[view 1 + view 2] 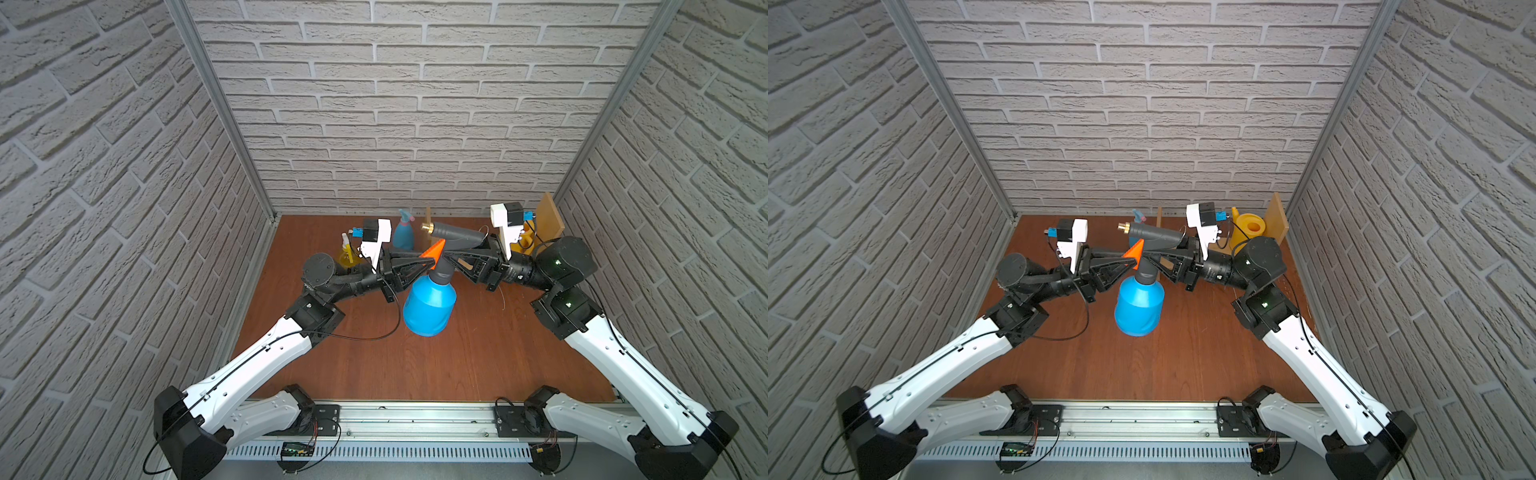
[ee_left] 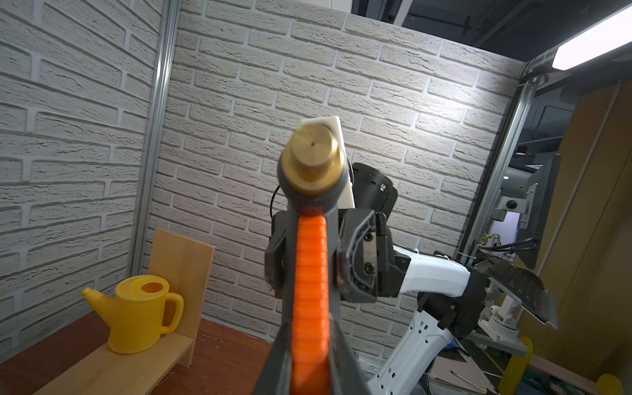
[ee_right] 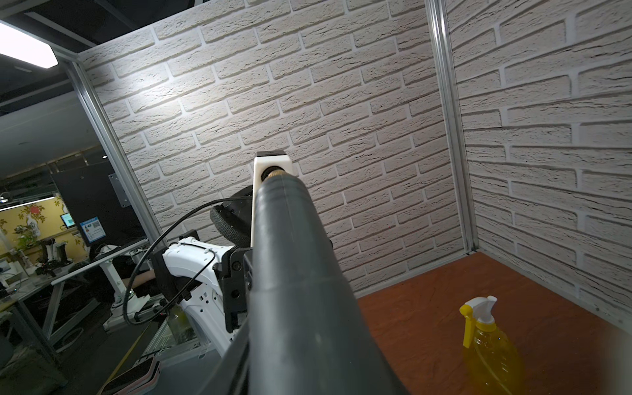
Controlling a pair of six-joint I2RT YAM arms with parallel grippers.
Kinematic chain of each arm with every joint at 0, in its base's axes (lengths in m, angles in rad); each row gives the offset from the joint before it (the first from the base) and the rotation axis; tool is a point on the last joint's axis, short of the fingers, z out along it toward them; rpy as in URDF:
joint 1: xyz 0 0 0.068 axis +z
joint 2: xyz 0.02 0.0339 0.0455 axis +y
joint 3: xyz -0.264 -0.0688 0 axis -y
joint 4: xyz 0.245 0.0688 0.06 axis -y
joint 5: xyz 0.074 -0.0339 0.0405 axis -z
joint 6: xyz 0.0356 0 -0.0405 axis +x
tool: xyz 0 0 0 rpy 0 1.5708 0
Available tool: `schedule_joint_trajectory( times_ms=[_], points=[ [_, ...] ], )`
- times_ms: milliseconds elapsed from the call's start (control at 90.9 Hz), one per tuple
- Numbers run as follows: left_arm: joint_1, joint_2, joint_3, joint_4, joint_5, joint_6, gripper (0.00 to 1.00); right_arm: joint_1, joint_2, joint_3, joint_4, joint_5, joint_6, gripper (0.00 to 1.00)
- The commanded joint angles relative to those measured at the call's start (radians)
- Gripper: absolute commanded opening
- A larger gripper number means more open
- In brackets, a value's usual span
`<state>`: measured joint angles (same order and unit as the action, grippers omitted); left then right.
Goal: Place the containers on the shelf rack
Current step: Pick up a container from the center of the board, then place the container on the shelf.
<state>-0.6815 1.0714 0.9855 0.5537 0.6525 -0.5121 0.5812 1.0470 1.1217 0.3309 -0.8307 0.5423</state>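
The blue pressure sprayer (image 1: 430, 307) (image 1: 1139, 307) hangs above the table's middle. My left gripper (image 1: 430, 261) (image 1: 1133, 258) (image 2: 309, 359) is shut on its orange trigger (image 2: 309, 273). From the opposite side my right gripper (image 1: 452, 258) (image 1: 1151, 259) (image 3: 307, 359) is shut on its grey handle (image 3: 290, 273). The yellow watering can (image 2: 136, 314) (image 1: 1248, 228) stands on the shelf rack (image 2: 181, 266) (image 1: 548, 220) at the back right. At the back, the light-blue spray bottle (image 1: 403, 235) stands left of the rack. The yellow spray bottle (image 1: 345, 253) (image 3: 489, 349) stands back left.
Brick-pattern walls (image 1: 415, 124) close the table (image 1: 457, 365) on three sides. The rack's left upright (image 1: 428, 216) stands behind the sprayer's brass nozzle (image 1: 426, 227). Both grippers meet above the table's middle.
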Motion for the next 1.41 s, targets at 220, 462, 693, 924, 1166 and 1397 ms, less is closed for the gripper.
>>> schedule_joint_trajectory(
  times_ms=[220, 462, 693, 924, 1166, 1397],
  points=[
    [0.006, -0.112, -0.04, -0.094, -0.272, 0.112, 0.97, 0.018, -0.1, -0.03, -0.165, 0.166, -0.221, 0.03],
    [0.014, -0.262, -0.228, -0.264, -0.713, 0.182, 0.98, 0.013, -0.287, -0.292, -0.166, 0.729, -0.454, 0.03],
    [0.016, -0.232, -0.371, -0.197, -0.777, 0.044, 0.98, -0.056, -0.197, -0.308, -0.166, 0.971, -0.604, 0.03],
    [0.019, -0.193, -0.348, -0.215, -0.755, 0.073, 0.98, -0.204, 0.047, -0.228, -0.005, 0.94, -0.559, 0.03],
    [0.03, -0.215, -0.35, -0.232, -0.746, 0.091, 0.98, -0.248, 0.317, -0.038, 0.084, 0.928, -0.573, 0.03],
    [0.036, -0.231, -0.338, -0.265, -0.735, 0.095, 0.98, -0.287, 0.504, 0.107, 0.149, 0.946, -0.57, 0.03]
  ],
)
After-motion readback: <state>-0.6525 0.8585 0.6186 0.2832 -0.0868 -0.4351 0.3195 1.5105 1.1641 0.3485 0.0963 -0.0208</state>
